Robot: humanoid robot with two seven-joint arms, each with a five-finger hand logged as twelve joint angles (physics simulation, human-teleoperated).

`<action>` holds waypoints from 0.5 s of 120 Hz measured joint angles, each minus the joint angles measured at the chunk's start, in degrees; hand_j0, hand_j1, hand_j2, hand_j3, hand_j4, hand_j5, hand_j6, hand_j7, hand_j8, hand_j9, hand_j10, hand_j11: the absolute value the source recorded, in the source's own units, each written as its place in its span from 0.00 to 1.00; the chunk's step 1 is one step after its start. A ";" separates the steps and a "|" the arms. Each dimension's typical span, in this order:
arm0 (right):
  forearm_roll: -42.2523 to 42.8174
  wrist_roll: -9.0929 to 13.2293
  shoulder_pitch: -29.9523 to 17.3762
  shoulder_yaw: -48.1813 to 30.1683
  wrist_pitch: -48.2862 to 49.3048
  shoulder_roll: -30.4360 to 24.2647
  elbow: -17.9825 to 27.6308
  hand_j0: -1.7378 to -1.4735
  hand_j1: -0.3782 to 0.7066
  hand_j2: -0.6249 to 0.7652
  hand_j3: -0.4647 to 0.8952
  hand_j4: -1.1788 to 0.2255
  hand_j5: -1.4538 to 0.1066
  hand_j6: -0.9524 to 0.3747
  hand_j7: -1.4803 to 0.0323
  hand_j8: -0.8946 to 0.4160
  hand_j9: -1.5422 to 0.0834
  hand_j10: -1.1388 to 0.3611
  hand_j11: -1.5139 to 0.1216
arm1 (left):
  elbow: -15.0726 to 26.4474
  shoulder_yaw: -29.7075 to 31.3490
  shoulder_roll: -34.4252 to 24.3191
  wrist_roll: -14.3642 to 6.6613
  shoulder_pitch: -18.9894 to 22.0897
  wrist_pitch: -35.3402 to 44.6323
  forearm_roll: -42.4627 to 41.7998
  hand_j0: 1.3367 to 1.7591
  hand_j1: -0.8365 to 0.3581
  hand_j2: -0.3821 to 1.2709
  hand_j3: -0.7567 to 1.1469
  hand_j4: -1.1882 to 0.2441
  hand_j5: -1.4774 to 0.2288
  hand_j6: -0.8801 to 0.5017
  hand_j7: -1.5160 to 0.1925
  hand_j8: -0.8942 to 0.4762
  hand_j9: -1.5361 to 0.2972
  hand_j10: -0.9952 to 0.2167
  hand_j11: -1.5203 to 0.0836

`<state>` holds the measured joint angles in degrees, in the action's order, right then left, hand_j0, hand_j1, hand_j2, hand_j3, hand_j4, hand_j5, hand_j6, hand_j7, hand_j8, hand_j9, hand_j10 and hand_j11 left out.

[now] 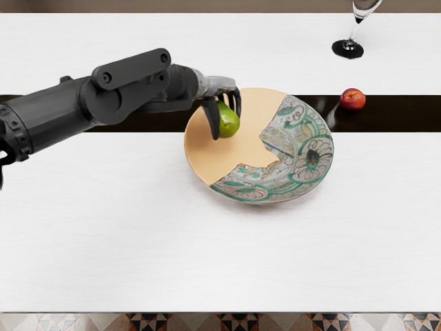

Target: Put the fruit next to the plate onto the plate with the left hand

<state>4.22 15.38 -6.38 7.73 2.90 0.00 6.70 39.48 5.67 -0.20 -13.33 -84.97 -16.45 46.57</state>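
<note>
A small green pear (229, 121) is clasped in the dark fingers of the left robot hand (222, 102), poised over the plain tan side of a broad round plate (207, 157) whose other half bears a green floral pattern. The fingers curl down around the fruit from above, a hold that leaves its underside free to meet the dish. Whether pear and plate already touch cannot be told from this angle. The black arm (83, 103) reaches in from the left across the white table (138, 234). Well apart to the right, a red round fruit (353, 98) lies in a dark strip (403, 114) running across the table, with a clear wine glass (349, 47) standing beyond it. Setting the pear down on the plate looks to be the step in hand.
</note>
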 joint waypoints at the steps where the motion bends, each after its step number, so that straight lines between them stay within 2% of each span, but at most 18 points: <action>1: 0.00 0.00 -0.01 0.00 0.00 0.00 0.00 0.30 0.03 0.45 0.34 0.84 0.93 0.72 0.98 0.68 0.95 0.76 0.93 | 0.00 -0.03 0.09 0.01 0.15 0.23 0.02 0.76 0.47 0.53 0.40 0.41 0.30 0.39 0.33 0.33 0.33 0.23 0.36; 11: 0.00 0.00 -0.11 0.00 0.00 0.00 0.00 0.30 0.03 0.45 0.34 0.84 0.93 0.72 0.98 0.68 0.95 0.76 0.93 | -0.02 -0.14 0.20 0.09 1.07 1.93 0.01 0.76 0.45 0.55 0.40 0.42 0.30 0.40 0.32 0.34 0.33 0.24 0.36; 39: 0.00 0.00 -0.24 0.00 0.00 0.00 -0.01 0.30 0.03 0.45 0.34 0.84 0.93 0.72 0.98 0.68 0.95 0.76 0.93 | -0.46 0.07 0.20 0.15 3.51 4.31 0.23 0.76 0.49 0.50 0.40 0.41 0.31 0.38 0.33 0.32 0.33 0.24 0.36; 60: 0.00 0.00 -0.44 0.00 0.00 0.00 -0.01 0.30 0.03 0.45 0.34 0.84 0.93 0.72 0.98 0.68 0.95 0.76 0.93 | -0.73 0.40 0.20 0.21 3.59 5.04 0.28 0.76 0.50 0.50 0.40 0.40 0.31 0.37 0.33 0.32 0.33 0.25 0.37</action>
<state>4.22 15.38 -6.82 7.73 2.90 0.00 6.69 38.75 6.07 0.00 -13.12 -81.39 -11.41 46.85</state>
